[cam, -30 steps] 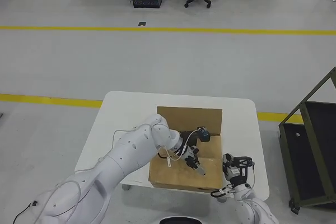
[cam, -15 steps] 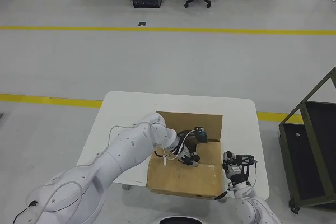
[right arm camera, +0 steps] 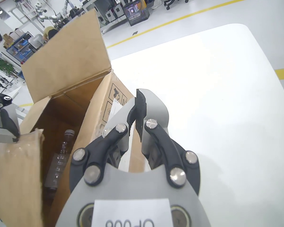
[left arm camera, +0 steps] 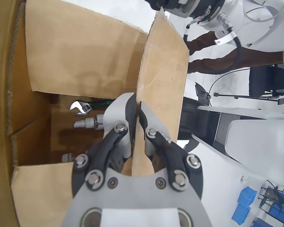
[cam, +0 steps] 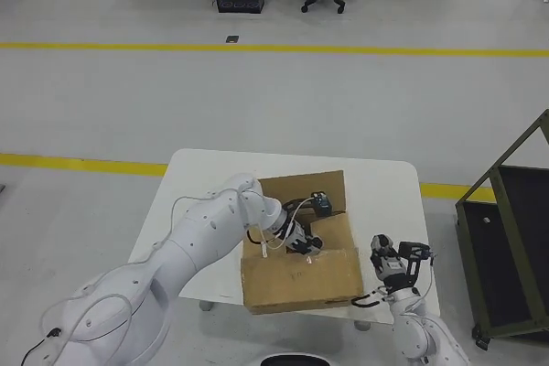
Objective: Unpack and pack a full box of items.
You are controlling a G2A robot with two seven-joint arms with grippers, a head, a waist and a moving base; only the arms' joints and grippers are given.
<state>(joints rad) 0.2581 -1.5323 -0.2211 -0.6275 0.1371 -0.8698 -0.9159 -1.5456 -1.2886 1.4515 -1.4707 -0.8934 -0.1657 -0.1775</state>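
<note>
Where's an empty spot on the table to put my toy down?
The white table is bare between the box and its far right corner. Crowded: inside the box, where the left gripper pinches a flap.

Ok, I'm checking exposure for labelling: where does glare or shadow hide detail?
Right wrist view: the table glares white; left wrist view: the box is shaded inside, though the wrench head gleams; top view: evenly lit.

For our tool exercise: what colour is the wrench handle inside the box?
The wrench handle is dark green, clearest in the left wrist view.
</note>
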